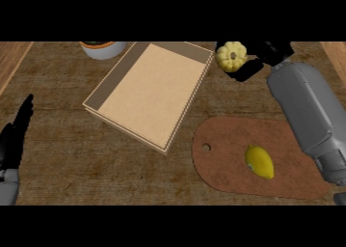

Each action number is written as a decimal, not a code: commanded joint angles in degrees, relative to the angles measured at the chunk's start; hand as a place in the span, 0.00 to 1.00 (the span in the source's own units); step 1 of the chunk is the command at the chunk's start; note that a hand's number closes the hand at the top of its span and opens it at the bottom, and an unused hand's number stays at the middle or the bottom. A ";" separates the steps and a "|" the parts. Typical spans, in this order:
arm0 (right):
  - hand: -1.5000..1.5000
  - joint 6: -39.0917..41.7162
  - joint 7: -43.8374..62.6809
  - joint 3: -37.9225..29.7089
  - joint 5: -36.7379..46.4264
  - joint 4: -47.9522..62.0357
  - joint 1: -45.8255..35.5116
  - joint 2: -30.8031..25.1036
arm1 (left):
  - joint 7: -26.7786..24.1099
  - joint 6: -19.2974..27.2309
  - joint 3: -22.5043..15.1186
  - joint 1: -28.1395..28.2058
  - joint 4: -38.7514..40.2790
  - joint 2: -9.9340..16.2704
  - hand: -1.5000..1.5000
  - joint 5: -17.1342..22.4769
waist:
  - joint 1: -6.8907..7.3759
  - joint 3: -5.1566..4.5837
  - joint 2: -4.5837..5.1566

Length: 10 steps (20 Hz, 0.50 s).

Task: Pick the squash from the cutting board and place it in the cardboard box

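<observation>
The squash (232, 56), pale yellow and ribbed with a dark spot in its middle, is held near the far edge of the worktop (75, 159), just beside the far right corner of the cardboard box (148, 91) and not inside it. The right hand (264, 57) is curled around the squash from its right side, its black fingers partly behind and under it, and the grey right forearm (311, 116) runs from there toward the near right corner of the worktop, passing over the right edge of the cutting board (232, 169). The cutting board is brown and rounded, with a small hole near its left edge, and it lies in the near right part of the worktop, close to the near corner of the box. On the board a smooth yellow fruit, like a lemon (259, 162), lies a little right of the centre. The cardboard box is open at the top, turned at an angle, and shows a plain flat bottom. Behind its far left corner, at the far edge of the worktop, stands a white pot (103, 49), only partly in view. The left hand (12, 140) rests at the left edge of the worktop with straight fingers pointing up, holding nothing.
</observation>
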 commanded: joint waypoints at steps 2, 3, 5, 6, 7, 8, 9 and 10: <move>1.00 4.82 2.69 -2.35 -3.92 1.29 -5.62 4.90 | 2.90 -2.86 1.13 -1.31 -1.53 2.08 0.50 1.21 | 0.14 0.00 -0.04; 1.00 4.98 7.38 -1.26 -3.29 -0.35 -7.46 8.16 | 1.29 -1.13 0.42 -1.02 -0.27 1.11 0.50 -0.39 | -0.09 -0.03 -0.14; 1.00 4.10 6.32 -4.09 -4.75 5.90 -10.18 8.35 | 0.52 -3.54 1.25 -0.08 -0.96 2.00 0.50 1.43 | 0.76 -0.01 0.20; 1.00 2.31 8.60 -3.27 -3.91 5.76 -10.62 11.14 | 1.96 -1.55 1.20 -4.76 2.80 1.28 0.50 0.04 | 0.13 -0.03 0.25; 1.00 3.82 11.51 -3.46 -4.39 4.07 -11.85 11.65 | 0.26 -1.81 0.95 2.69 -3.41 -0.27 0.50 1.42 | 0.60 -0.01 -0.12; 1.00 4.39 13.40 -4.53 -4.87 6.82 -14.96 12.30 | -0.42 -0.91 0.69 -0.63 0.63 -0.20 0.50 -0.02 | 0.52 -0.04 0.16; 1.00 1.26 11.95 -4.90 -4.55 9.18 -14.95 13.64 | 0.45 -2.90 0.23 1.22 -2.97 0.36 0.50 0.87 | 1.16 -0.01 0.25; 1.00 1.34 12.27 -5.55 -5.56 9.77 -14.42 15.00 | 0.35 -0.69 -0.31 -1.64 0.55 -1.43 0.50 -0.39 | 0.59 -0.03 0.33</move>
